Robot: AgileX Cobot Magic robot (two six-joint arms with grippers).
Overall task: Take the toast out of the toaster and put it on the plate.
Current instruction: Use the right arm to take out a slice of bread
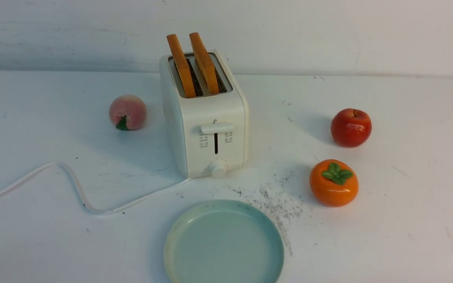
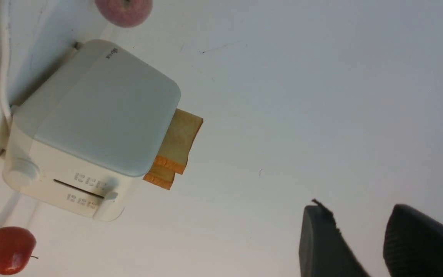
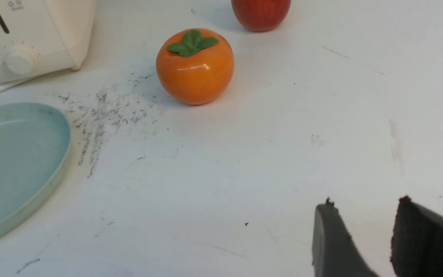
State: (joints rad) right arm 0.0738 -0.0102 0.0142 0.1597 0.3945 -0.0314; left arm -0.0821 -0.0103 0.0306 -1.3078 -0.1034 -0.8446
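We see the toast (image 1: 204,65), two slices standing tall and leaning in the toaster (image 1: 195,157) at upper centre of the front view, so we judge their raised edges easy to grasp. The plate (image 1: 223,243) lies bare at bottom centre, near the lever (image 1: 217,127), which makes for a short carry. Our left gripper (image 2: 360,215) and right gripper (image 3: 365,207) hang above the table (image 1: 407,220), jaws parted and holding nothing.

front: high, facing forward | left wrist: rolled, sideways at toaster (image 2: 98,111) | right wrist: low, close | shared: toaster
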